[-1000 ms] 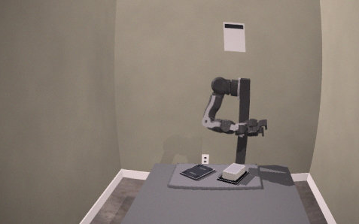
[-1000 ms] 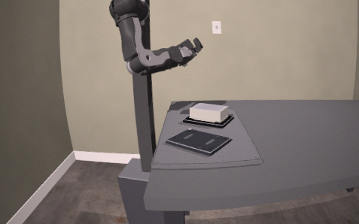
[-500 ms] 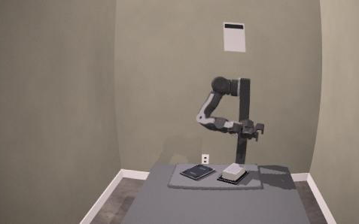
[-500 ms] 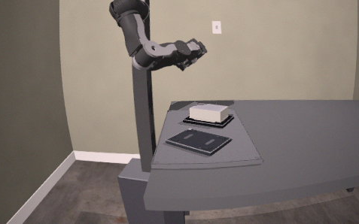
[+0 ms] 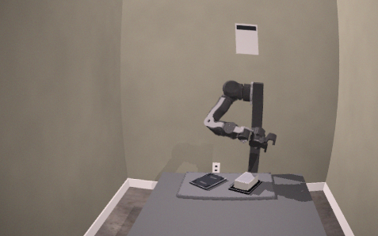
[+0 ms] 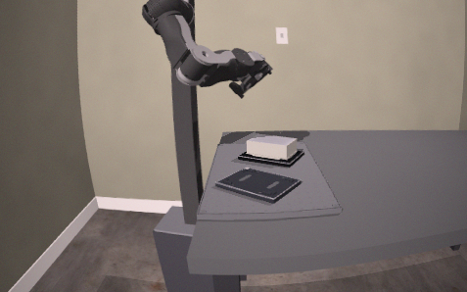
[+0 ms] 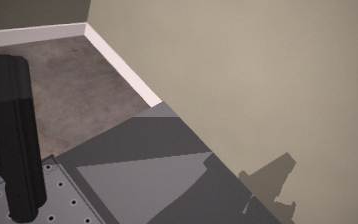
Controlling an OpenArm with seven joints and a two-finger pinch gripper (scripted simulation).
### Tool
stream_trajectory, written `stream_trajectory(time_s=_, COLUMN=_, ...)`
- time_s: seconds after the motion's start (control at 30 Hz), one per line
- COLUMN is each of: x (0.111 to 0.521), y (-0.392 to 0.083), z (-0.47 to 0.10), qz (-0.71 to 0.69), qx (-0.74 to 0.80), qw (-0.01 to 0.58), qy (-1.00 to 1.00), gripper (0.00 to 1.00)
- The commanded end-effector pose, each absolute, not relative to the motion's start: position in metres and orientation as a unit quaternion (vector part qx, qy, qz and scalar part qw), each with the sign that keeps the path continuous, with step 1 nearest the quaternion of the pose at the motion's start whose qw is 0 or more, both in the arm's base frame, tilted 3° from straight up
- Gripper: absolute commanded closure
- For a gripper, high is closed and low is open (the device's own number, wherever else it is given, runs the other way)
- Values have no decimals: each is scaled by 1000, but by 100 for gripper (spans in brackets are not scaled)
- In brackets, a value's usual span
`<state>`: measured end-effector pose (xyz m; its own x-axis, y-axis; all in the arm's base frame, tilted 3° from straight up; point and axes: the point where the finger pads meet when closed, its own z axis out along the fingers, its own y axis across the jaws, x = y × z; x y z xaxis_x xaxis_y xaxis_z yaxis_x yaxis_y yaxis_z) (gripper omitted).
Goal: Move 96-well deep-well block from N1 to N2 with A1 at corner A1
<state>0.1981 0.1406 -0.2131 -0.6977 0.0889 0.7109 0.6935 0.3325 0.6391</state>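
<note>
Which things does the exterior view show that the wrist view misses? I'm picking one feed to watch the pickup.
Only the exterior view shows the whole deep-well block in its nest, the bare nest beside it, and the gripper high above them, jaws open and holding nothing. Only the wrist view shows the gripper's shadow on the wall. Both show the table, floor and wall.
</note>
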Motion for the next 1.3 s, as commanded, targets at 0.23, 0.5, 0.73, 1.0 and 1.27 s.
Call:
stream_trajectory(time_s=0.23, x=196, y=135, z=-225, qz=-483, qx=-255, qw=287, qy=-787, gripper=23)
stream_trajectory(time_s=0.5, x=209, y=119, z=-241, qz=-432, qx=-249, qw=251, qy=-830, gripper=23)
stream_trajectory(time_s=0.73, x=218, y=108, z=-252, qz=-394, qx=-245, qw=226, qy=-856, gripper=23)
stream_trajectory(time_s=1.0, x=223, y=103, z=-257, qz=-379, qx=-242, qw=213, qy=-868, gripper=23)
stream_trajectory(time_s=1.27, x=240, y=80, z=-279, qz=-300, qx=-231, qw=162, qy=-911, gripper=23)
